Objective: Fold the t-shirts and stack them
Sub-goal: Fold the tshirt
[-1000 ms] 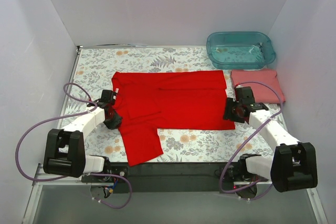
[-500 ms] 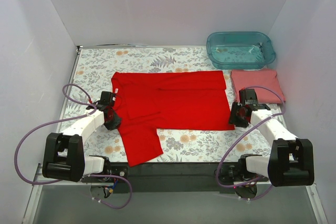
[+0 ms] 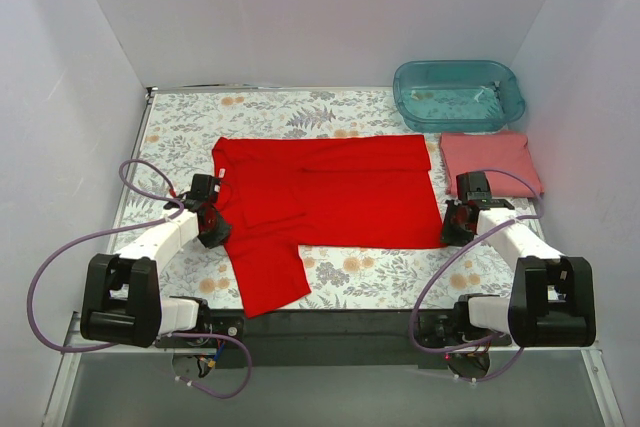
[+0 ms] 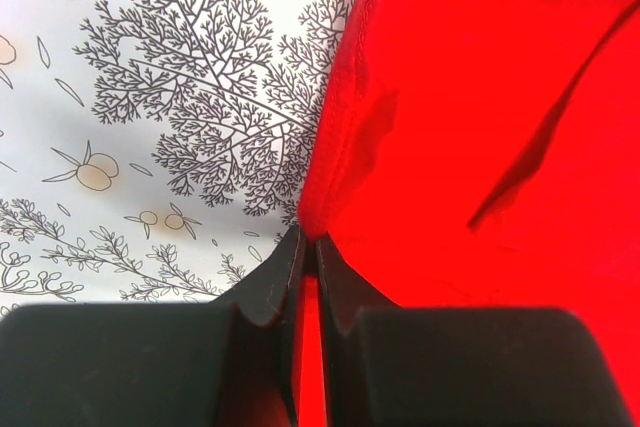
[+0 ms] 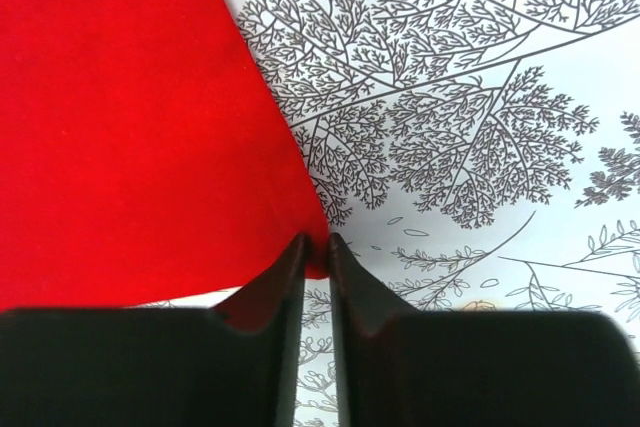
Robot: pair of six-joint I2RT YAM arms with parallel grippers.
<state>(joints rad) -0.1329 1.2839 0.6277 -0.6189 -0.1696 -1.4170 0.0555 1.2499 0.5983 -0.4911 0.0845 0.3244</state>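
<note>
your left gripper (image 4: 308, 239) is pinched together on the red t-shirt (image 3: 330, 192). in the left wrist view a thin strip of red cloth shows between the two black fingers (image 4: 262, 292), and the shirt's edge runs up and away from the tips, with the flowered table (image 3: 180, 137) bare to the left of it. from the top view that gripper (image 3: 212, 225) sits at the shirt's left edge, where the cloth narrows before its near-left part runs down toward the table's near edge.

your right gripper (image 5: 315, 240) is likewise closed down to a narrow slit, and a corner of the red cloth (image 5: 130, 127) is caught between the fingertips; the rest of the shirt spreads up and to the left of the tips, with printed table to the right. in the top view this gripper (image 3: 452, 224) is at the shirt's near-right corner.

the red t-shirt lies flat and spread across the middle of the table, between your two grippers. the salmon-pink t-shirt (image 3: 495, 159) lies folded as a flat rectangle at the right side, just beyond the right gripper and apart from the red one. the teal tub (image 3: 458, 94) stands just behind the salmon-pink t-shirt in the far right corner.
</note>
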